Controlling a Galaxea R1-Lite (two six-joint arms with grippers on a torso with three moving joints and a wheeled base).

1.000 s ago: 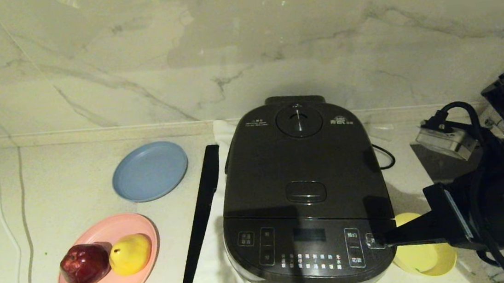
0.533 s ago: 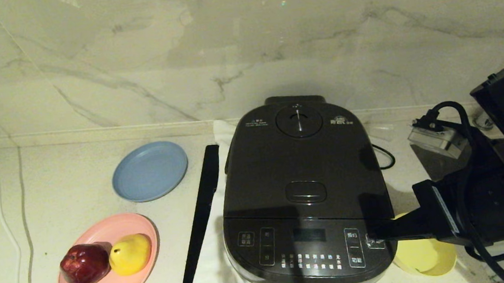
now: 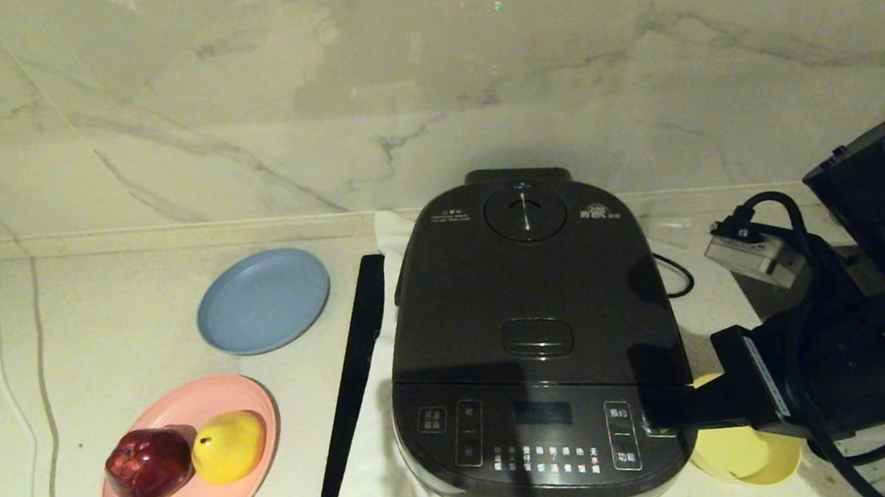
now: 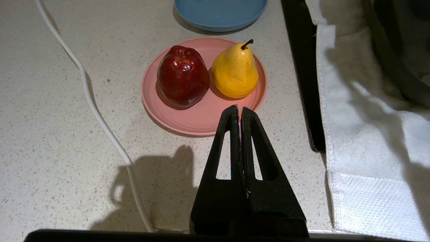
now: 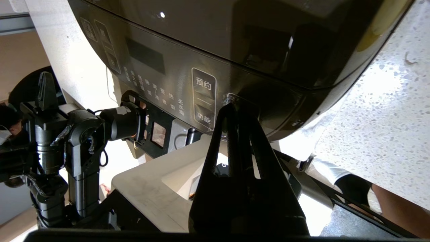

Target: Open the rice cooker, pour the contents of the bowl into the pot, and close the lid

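Right gripper (image 3: 653, 415) was seen at lower right, fingers pressed together, nothing held, over the rice cooker (image 3: 536, 337) panel; a wrong button could be pushed. Left gripper (image 4: 239, 111) was seen closed, empty, near the pink plate (image 4: 188, 121). Tips nearly touched the panel in the right wrist view.

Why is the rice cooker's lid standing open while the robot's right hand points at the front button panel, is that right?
Not quite: the lid is shut flat on the rice cooker, as the head view shows. The rest holds: the right hand, fingers closed together, has its tip at the right end of the front button panel, seen in the right wrist view too.
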